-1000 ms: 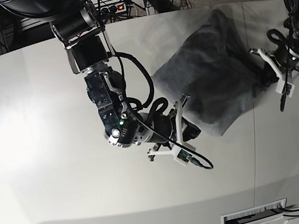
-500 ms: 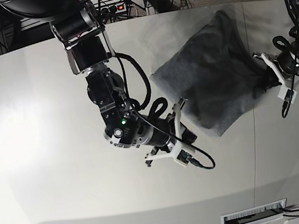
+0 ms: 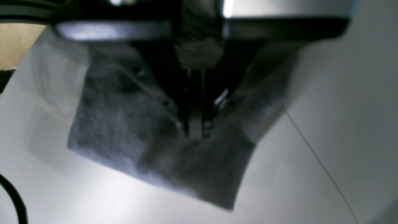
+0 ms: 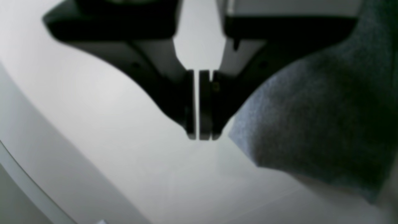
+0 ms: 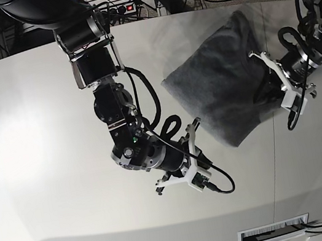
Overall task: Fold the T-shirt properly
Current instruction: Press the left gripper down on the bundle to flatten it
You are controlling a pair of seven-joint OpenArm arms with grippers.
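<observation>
The grey T-shirt (image 5: 224, 87) lies bunched on the white worktop (image 5: 36, 117). The left claw (image 3: 195, 132) is shut and empty above the T-shirt. The right claw (image 4: 199, 135), pressed together and empty, hangs just beside the T-shirt.

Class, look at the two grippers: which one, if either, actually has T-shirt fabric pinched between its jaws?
Neither: the left gripper's jaws are shut on nothing, above the T-shirt. The right gripper is shut on nothing too, beside the cloth.

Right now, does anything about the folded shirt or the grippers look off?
Yes: the T-shirt lies skewed and lumpy, not a flat fold. The left gripper is shut, empty above the cloth; the right gripper is shut, empty beside it.
</observation>
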